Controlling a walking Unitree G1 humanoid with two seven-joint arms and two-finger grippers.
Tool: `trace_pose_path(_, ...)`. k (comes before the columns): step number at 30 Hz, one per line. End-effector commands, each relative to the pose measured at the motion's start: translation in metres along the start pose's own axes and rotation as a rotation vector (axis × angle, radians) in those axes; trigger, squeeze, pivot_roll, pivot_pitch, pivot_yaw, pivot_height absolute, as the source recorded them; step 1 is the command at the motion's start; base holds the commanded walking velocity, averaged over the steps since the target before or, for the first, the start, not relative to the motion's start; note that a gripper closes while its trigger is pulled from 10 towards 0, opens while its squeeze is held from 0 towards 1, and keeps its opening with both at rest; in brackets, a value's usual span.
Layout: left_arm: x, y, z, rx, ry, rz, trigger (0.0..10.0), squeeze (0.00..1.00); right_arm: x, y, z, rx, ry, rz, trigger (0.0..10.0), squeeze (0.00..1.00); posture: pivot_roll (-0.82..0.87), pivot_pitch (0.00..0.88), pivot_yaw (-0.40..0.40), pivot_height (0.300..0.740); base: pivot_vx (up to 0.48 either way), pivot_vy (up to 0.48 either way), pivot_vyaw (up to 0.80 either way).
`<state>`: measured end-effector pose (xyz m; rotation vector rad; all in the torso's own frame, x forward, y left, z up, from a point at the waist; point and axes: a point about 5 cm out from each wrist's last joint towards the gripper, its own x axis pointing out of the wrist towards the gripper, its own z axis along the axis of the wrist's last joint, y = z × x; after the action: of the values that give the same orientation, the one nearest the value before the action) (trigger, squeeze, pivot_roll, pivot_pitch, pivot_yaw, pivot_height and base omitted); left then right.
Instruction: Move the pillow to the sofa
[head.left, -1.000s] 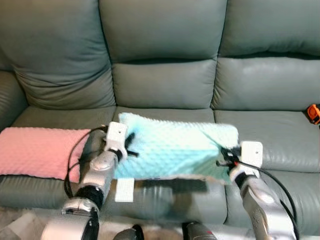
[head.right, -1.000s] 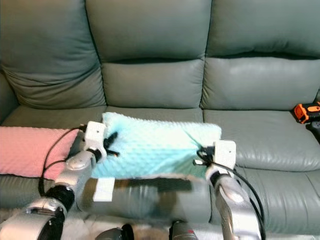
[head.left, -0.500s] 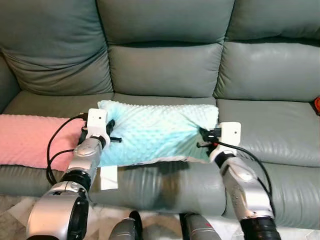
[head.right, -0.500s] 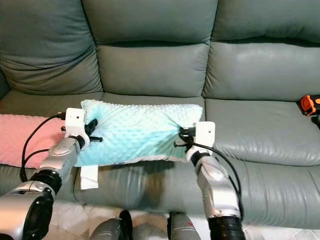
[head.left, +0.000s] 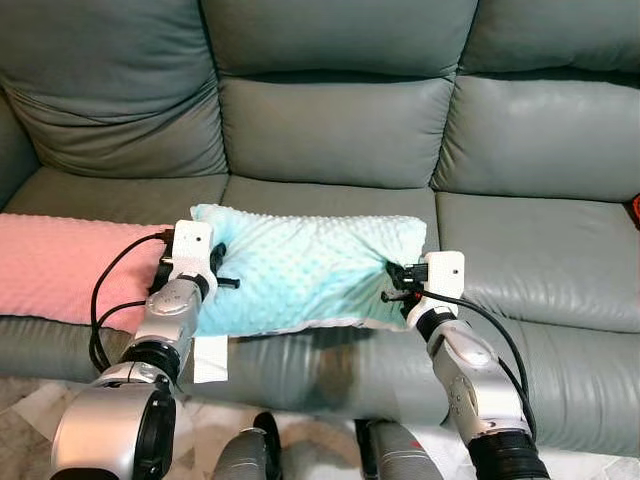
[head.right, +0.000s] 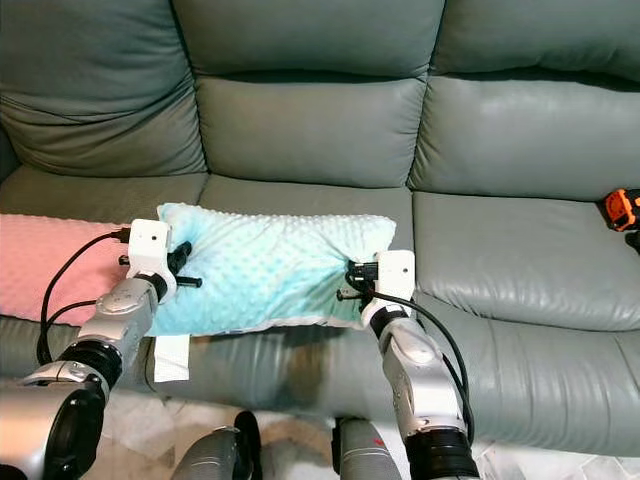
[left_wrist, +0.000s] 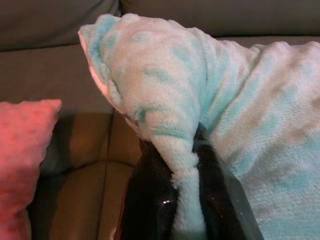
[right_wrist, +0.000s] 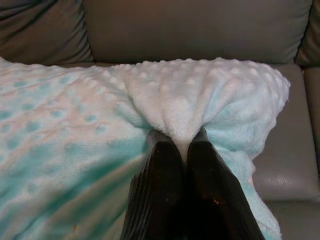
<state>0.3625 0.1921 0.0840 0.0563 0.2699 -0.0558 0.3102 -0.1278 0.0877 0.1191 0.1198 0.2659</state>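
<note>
L gripper (left_wrist: 182, 165) & R gripper (right_wrist: 184, 150) each pinch an end of the aqua pillow (head.left: 300, 270), on sofa (head.left: 330, 130) seat, w/ pink pillow (head.left: 60, 265) beside.

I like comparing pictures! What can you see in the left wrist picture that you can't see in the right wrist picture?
Left wrist picture: a pink pillow lies beside the blue one, and the left gripper pinches a fold of fabric at the pillow's corner. Right wrist picture: the right gripper pinches the pillow's other end, with the seat seam nearby. Both: the blue pillow and the grey sofa under it.
</note>
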Motion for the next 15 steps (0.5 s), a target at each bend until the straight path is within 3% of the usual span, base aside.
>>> trace_pose_path(1, 0.0, 0.005, 0.001, -0.032, -0.003, 0.024, 10.0, 0.07, 0.001, 0.005, 0.0, -0.013, -0.015, 0.015, 10.0, 0.0, -0.18, 0.337, 0.056, 0.74, 0.0, 0.0, 0.0)
trace_pose_path(2, 0.001, 0.005, 0.004, -0.037, -0.01, 0.026, 10.0, 0.4, 0.002, 0.003, 0.0, -0.025, -0.024, 0.005, 10.0, 0.0, -0.18, 0.341, 0.055, 0.74, 0.0, 0.0, 0.0)
trace_pose_path(3, 0.002, 0.004, 0.008, -0.05, -0.02, 0.023, 10.0, 0.5, 0.004, 0.002, 0.001, -0.024, -0.034, -0.007, 10.0, 0.0, -0.18, 0.342, 0.055, 0.74, 0.0, 0.0, 0.0)
trace_pose_path(4, 0.003, 0.002, 0.012, -0.059, -0.029, 0.019, 10.0, 0.75, 0.006, 0.0, 0.001, -0.021, -0.041, -0.019, 10.0, 0.27, -0.18, 0.341, 0.053, 0.74, 0.0, 0.0, 0.0)
trace_pose_path(5, 0.004, 0.001, 0.013, -0.059, -0.034, 0.017, 10.0, 1.0, 0.007, 0.0, 0.001, -0.021, -0.041, -0.021, 10.0, 1.0, -0.18, 0.34, 0.053, 0.74, 0.0, 0.0, 0.0)
trace_pose_path(15, 0.006, -0.009, 0.016, -0.052, -0.042, -0.002, 10.0, 1.0, 0.009, 0.004, -0.003, -0.008, -0.035, -0.011, 10.0, 1.0, -0.19, 0.345, 0.057, 0.74, 0.0, 0.0, 0.0)
